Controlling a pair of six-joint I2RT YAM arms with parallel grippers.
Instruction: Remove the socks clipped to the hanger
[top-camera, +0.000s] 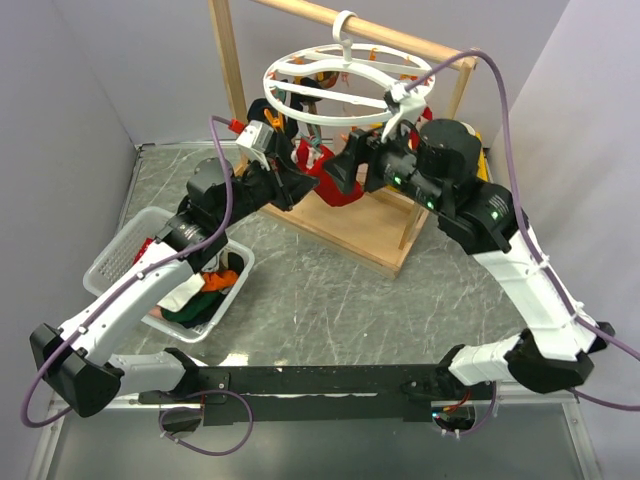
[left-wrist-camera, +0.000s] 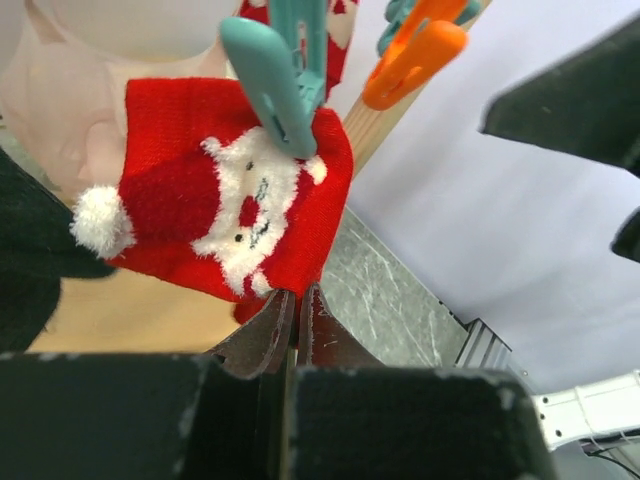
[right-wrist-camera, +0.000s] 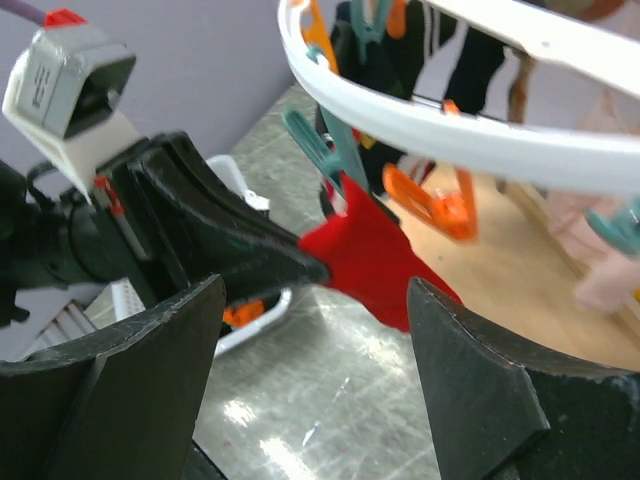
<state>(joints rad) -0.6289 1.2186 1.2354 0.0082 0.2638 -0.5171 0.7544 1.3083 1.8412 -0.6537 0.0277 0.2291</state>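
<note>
My left gripper (left-wrist-camera: 293, 310) is clamped on the bottom edge of the red Santa sock (left-wrist-camera: 220, 200). The sock hangs from a teal clip (left-wrist-camera: 278, 85) under the white ring hanger (right-wrist-camera: 420, 125). My right gripper (right-wrist-camera: 315, 290) hovers just beside it, fingers spread wide, holding nothing.

White ring hanger (top-camera: 345, 28) hangs by its hook, upper centre of top view. Red Santa sock (left-wrist-camera: 220, 200) dangles from teal clip (left-wrist-camera: 275, 80), wrist view upper-left; black socks (right-wrist-camera: 470, 60) clipped behind
</note>
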